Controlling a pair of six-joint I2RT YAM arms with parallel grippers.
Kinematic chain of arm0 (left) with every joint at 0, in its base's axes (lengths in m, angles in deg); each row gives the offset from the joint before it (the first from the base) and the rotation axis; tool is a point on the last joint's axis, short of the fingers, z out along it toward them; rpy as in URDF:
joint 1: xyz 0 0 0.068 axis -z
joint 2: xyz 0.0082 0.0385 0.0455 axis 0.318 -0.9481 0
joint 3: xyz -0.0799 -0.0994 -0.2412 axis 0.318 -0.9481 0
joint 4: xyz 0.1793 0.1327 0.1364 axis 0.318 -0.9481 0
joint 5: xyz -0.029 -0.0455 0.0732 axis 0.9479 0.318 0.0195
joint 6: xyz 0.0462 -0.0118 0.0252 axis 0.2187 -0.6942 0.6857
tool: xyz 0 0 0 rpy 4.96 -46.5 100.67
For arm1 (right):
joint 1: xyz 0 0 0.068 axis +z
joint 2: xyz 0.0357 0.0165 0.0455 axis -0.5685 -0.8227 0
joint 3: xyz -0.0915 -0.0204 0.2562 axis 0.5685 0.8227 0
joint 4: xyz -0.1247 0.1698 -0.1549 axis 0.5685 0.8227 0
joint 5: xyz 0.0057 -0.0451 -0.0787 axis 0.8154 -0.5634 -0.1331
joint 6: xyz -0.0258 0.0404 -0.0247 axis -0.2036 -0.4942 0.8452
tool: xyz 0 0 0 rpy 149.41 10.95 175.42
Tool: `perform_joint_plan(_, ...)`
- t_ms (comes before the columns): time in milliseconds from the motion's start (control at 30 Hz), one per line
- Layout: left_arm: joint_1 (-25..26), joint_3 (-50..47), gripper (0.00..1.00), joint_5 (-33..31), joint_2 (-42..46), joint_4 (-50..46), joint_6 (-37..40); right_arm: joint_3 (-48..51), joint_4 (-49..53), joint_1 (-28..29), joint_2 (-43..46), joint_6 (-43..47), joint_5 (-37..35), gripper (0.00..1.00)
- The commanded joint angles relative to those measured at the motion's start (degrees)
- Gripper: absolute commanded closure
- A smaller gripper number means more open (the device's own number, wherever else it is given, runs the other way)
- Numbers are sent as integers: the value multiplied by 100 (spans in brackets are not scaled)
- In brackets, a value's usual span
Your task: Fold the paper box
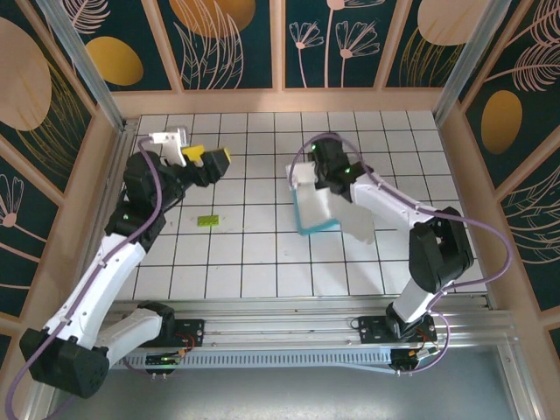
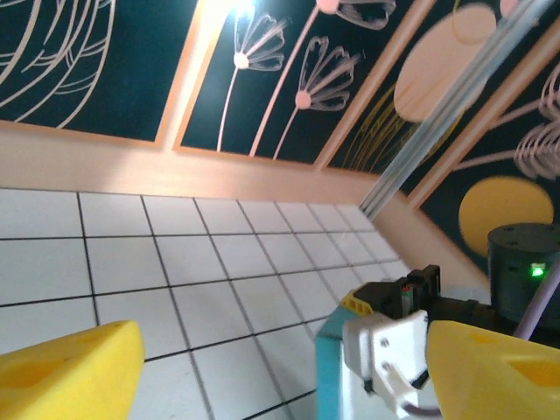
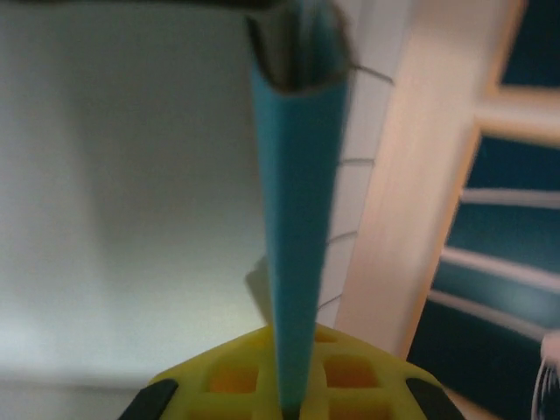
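The paper box [image 1: 317, 213] stands half-formed right of the table's middle, white inside with a teal wall along its near edge. My right gripper [image 1: 311, 178] is shut on its far side. In the right wrist view a teal wall [image 3: 293, 219] runs up from between the yellow pads of that gripper [image 3: 293, 398], with the white card to its left. My left gripper [image 1: 210, 157] hovers at the far left, apart from the box. Its yellow fingers [image 2: 70, 372] stand wide apart with nothing between them, so this gripper [image 2: 284, 374] is open. The box's teal edge [image 2: 328, 367] shows beyond them.
A tiny lime-green block [image 1: 207, 220] lies on the white tiled table [image 1: 262, 262] below the left gripper. Wooden walls with dark floral panels [image 1: 236, 44] close in the back and both sides. A metal post [image 1: 96, 79] stands at the back left corner.
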Motion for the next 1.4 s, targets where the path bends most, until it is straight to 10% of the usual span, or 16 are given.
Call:
perform_joint_plan(0,17,-586,14,470,269,311,1117,540,-179,271,153,1520,43,100)
perform_joint_plan(667,21,-887,11,1473,216,-311,2019,1398,158,1022,747,453,733,63)
perform_joint_plan(1000,883,-842,11,2060,-189,-583,2064,321,1863,1408,2001,-9985,-731,48)
perform_joint_plan(1167,1749,-826,11,2805,-383,-471,2487,1120,2732,1317,3221,-13212,-84,47)
perform_joint_plan(1367,2460,-1102,7,3045,-229,-728,3909,2170,3767,506,4373,-15004,886,38)
